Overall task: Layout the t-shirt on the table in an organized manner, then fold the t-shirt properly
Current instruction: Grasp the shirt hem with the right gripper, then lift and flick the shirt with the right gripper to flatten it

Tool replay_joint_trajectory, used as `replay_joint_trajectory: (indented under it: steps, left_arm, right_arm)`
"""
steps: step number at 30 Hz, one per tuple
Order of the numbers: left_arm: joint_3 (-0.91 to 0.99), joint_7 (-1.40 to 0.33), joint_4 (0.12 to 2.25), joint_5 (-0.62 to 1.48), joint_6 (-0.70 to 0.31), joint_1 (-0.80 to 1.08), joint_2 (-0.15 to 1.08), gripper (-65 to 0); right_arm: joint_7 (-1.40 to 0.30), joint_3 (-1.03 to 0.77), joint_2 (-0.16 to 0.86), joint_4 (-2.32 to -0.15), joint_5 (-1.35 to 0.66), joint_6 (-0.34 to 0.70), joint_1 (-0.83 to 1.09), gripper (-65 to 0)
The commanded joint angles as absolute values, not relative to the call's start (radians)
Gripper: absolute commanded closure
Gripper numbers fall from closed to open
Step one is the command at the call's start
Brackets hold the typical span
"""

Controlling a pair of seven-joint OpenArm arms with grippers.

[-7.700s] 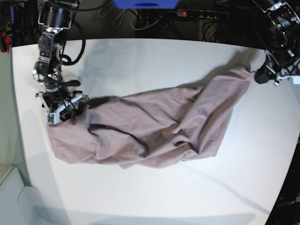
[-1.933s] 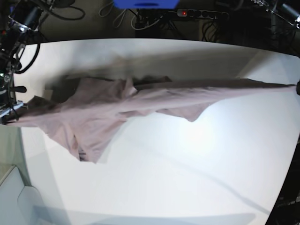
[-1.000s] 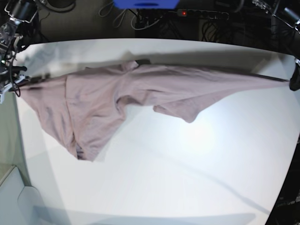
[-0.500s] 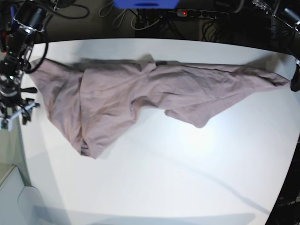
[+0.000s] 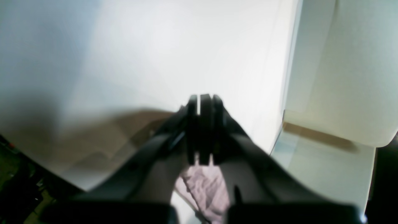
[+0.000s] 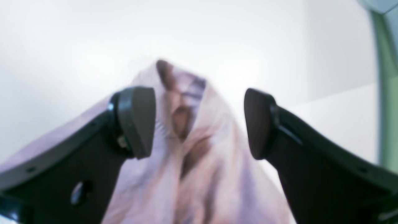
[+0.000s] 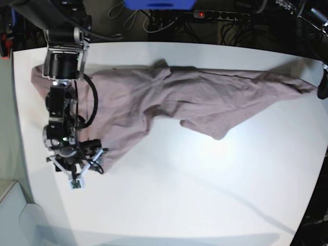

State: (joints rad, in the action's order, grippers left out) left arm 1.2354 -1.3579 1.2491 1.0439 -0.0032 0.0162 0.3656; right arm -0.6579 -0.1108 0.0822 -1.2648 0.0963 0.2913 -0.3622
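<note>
**Mia:** Where is the t-shirt (image 7: 169,100)?

**Sam:** It lies on the table (image 7: 205,205), spread wide across the far half. One end sits close to the table's edge on the base view's left. The other end is a thin tip reaching to the edge on that view's right.

**Mia:** Is there room to move?

**Sam:** Yes. Most of the near half of the table is bare white. A flap of shirt hangs down toward the middle.

**Mia:** What is the right gripper (image 7: 77,165) doing?

**Sam:** It is at the shirt's lowest corner. Its jaws are wide apart. In its wrist view a bunched fold of shirt sits between the fingers (image 6: 136,121), but they do not pinch it.

**Mia:** And the left gripper (image 5: 201,130)?

**Sam:** Its jaws are pressed together by the table's side edge. Pink cloth shows just under them. It looks pinched, but that picture is blurry.
</note>
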Motion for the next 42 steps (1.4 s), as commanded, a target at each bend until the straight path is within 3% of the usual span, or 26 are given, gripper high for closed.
replay_joint_trajectory:
  steps: [1,18,20,22,27,42]
  left_arm:
    - [1.239,-1.357,1.267,1.076,0.004,0.012,0.390,-0.2]
    - [1.239,-1.356,1.259,1.073,0.004,0.004,0.390,-0.2]
    - [1.239,-1.356,1.259,1.072,0.004,0.004,0.390,-0.2]
    - [1.239,-1.354,1.257,1.072,0.004,0.005,0.390,-0.2]
    - [1.239,-1.356,1.257,1.075,0.004,0.007,0.390,-0.2]
    - [1.247,-1.354,1.267,1.079,0.004,-0.022,0.397,-0.2]
  right_arm:
    - [-0.639,-0.111,0.087,-1.277,0.091,0.291,-0.389,-44.3]
    - [-0.631,-0.107,0.016,-1.205,0.093,0.292,-0.389,-43.3]
    - [-0.630,-0.107,0.016,-1.198,0.091,0.292,-0.389,-39.2]
    - [-0.630,-0.107,0.015,-1.198,0.091,0.292,-0.389,-30.9]
    - [-0.630,-0.107,0.015,-1.198,0.096,0.289,-0.420,0.0]
    - [-0.638,-0.107,-0.008,-1.198,0.091,0.288,-0.802,0.0]
